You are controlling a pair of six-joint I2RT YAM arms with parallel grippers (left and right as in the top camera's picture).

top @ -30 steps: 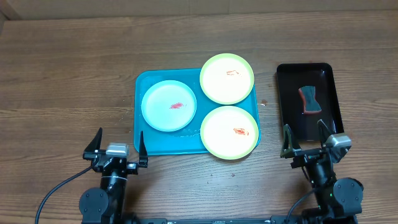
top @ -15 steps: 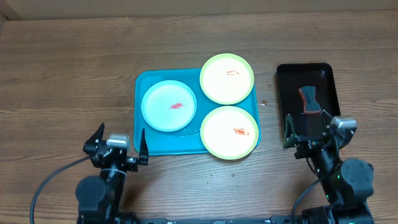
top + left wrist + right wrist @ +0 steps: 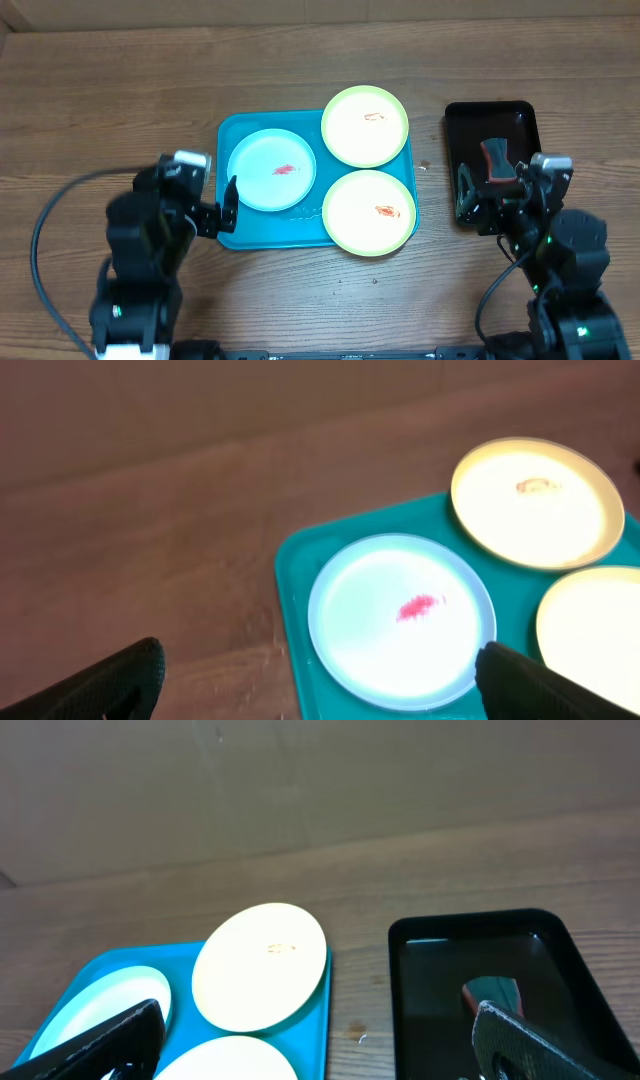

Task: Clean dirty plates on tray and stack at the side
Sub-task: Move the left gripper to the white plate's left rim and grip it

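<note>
Plates (image 3: 369,212), three, each with a red smear, lie flat on the turquoise tray (image 3: 240,230), none yet wiped or stacked. Nearest, the left gripper (image 3: 197,190) hovers with jaws wide at the tray's left edge, beside the pale blue plate (image 3: 271,171). The right gripper (image 3: 492,195), equally wide, hangs over the near end of the black tray (image 3: 455,120), just short of the sponge (image 3: 495,160). Risk: a low finger may catch a raised rim and shove the tray, sliding the plates together.

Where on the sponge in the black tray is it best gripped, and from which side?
Grip the sponge at its pinched waist, coming straight down from above and closing across the narrow width. It lies flat in the black tray, with bare floor on both long sides.
</note>
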